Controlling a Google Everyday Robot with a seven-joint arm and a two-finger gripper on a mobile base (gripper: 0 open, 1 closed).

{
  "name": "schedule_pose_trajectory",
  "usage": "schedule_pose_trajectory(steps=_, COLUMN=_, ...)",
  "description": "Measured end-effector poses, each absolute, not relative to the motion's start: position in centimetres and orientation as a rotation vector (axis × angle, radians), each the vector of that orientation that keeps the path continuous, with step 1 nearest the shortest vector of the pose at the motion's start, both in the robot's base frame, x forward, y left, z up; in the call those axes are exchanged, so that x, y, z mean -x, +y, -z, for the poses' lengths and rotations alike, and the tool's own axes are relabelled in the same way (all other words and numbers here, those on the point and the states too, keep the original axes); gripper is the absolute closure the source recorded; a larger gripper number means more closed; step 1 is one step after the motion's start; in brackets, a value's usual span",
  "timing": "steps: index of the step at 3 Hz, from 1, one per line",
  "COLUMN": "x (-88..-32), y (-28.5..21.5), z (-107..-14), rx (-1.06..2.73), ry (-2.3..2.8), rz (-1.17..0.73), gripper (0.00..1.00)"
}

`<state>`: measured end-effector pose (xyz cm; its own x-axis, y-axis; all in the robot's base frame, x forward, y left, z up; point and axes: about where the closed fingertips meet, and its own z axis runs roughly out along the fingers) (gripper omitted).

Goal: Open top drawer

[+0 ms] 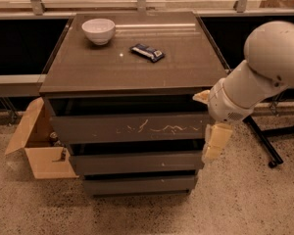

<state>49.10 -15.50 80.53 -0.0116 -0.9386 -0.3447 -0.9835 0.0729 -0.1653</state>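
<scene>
The top drawer is the tallest grey-brown front of the cabinet, with pale squiggly scratches across its middle and right. It has no handle, and a dark gap runs above it under the cabinet top. My gripper, cream-coloured on a white arm, hangs pointing down at the cabinet's right side. It is level with the right end of the top drawer and the gap below it, close to or touching the cabinet's corner.
A white bowl and a dark wrapped snack bar lie on the cabinet top. Two narrower drawer fronts sit below. An open cardboard box stands on the floor at the left. A black stand leg is at the right.
</scene>
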Motion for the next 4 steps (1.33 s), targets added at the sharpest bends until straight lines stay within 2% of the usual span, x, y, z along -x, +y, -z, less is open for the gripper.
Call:
schedule_pose_trajectory(steps=3, x=-55.6, y=-12.4, z=-70.2, rx=1.965, ry=1.983, rz=-0.311, gripper=0.0)
schedule_pose_trajectory(steps=4, x=-57.4, y=-12.5, z=-68.0, rx=1.958, ry=2.028, rz=-0.256, gripper=0.0)
